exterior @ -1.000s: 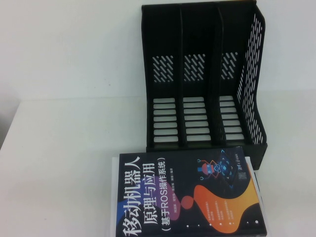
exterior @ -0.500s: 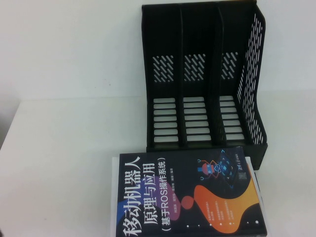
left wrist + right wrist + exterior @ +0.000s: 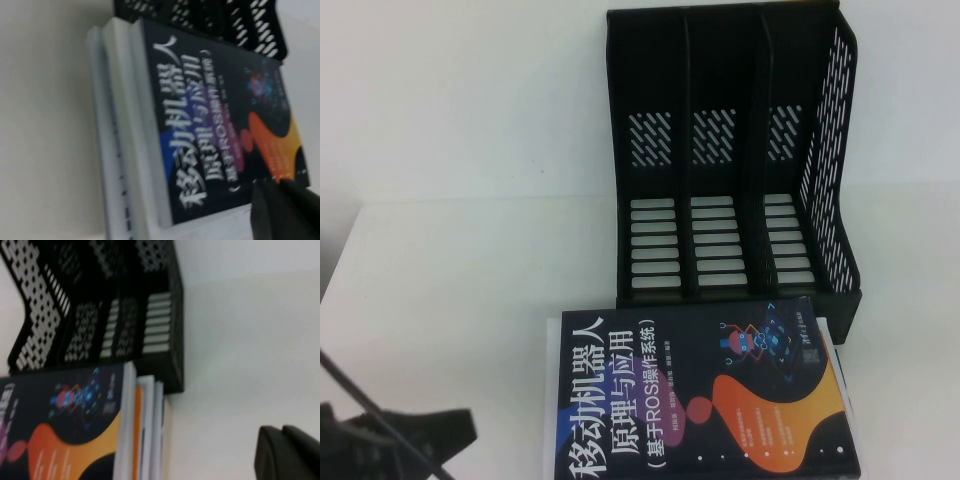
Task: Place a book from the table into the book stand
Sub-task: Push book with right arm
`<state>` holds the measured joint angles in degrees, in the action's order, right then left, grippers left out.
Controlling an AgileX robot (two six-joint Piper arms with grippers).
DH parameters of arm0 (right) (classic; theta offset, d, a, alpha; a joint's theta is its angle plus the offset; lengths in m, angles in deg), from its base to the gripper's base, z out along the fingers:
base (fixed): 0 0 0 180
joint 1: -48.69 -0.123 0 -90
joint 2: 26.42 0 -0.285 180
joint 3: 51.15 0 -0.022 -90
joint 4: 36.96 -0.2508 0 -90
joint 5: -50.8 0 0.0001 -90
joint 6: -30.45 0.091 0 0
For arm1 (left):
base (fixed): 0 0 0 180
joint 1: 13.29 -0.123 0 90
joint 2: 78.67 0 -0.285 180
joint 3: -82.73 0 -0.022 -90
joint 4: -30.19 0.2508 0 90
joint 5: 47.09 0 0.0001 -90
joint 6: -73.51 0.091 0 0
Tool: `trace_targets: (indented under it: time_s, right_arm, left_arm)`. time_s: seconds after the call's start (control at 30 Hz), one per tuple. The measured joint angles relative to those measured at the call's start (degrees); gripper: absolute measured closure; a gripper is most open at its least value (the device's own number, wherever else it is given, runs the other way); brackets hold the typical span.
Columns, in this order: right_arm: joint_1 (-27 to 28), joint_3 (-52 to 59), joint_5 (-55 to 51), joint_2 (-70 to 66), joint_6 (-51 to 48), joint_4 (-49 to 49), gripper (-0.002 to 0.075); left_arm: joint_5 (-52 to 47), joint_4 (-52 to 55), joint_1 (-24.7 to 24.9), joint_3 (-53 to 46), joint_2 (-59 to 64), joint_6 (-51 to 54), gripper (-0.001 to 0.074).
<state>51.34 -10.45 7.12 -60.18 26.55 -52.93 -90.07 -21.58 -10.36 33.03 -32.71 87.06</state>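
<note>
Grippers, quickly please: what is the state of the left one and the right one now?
Left gripper: high above the table's near-left corner, left of the book; holds nothing, fingers cannot be told.
Right gripper: beside the book stack, holding nothing; cannot be told.

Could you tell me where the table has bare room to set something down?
Free: the table left of the stand and book, down to the left gripper at the near-left corner. Crowded: book against the stand's front. The right gripper hovers over bare table right of the book.

Bright, even light washes my plain white tabletop [image 3: 460,300] nearly shadowless. Both wrist views are soft and blurred; beside the black slotted plastic rack [image 3: 730,160], the high view stays sharper.
</note>
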Motion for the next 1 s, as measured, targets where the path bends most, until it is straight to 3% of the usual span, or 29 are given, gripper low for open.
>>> trace_targets:
  time_s: [0.2, 0.43, 0.63, 0.8, 1.0]
  right_arm:
    - [0.0, 0.23, -5.06, -9.69, -7.28, -12.33, 0.0729]
    - [0.0, 0.23, -6.99, -25.39, -21.83, -25.48, 0.0729]
    - [-1.04, -1.33, -3.12, -40.28, -25.1, -27.22, 0.0729]
    - [-7.73, -5.06, 0.2, -47.51, -25.22, -26.97, 0.0729]
    - [-14.72, -9.37, 4.55, -55.37, -18.53, -20.48, 0.0729]
  left_arm:
    - [6.36, -13.34, 0.0, 0.0, 6.38, 8.38, 0.0737]
    - [10.73, -17.14, 0.0, 0.0, 12.96, 9.05, 0.0737]
    - [11.2, -17.77, 0.0, 0.69, 19.79, 12.83, 0.0737]
    - [7.79, -18.12, 0.0, 3.63, 27.35, 15.16, 0.0737]
    - [5.64, -19.04, 0.0, 5.98, 31.48, 18.56, 0.0737]
